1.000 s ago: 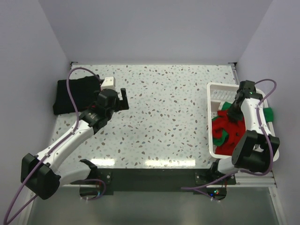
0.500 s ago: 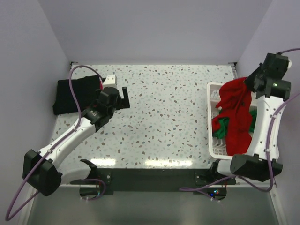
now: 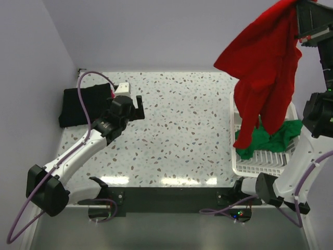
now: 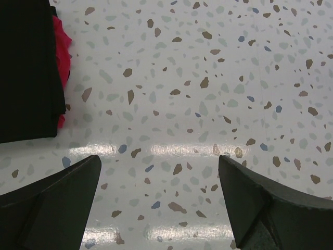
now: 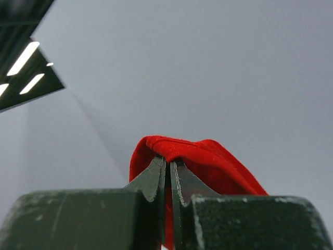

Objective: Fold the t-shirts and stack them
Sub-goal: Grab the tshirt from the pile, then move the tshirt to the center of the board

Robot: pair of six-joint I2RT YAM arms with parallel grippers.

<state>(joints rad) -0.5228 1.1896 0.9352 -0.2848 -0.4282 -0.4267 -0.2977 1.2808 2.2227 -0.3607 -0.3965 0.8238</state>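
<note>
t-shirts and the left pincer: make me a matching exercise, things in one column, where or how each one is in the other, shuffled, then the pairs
Column A
1. red t-shirt
2. green t-shirt
3. black t-shirt
4. left pincer

Column B
a. lies in the white basket
b. hangs in the air, clamped in the right pincer
c. open above a bare part of the table
d. lies on the table at its far left

Pairs: 1-b, 2-a, 3-d, 4-c
</note>
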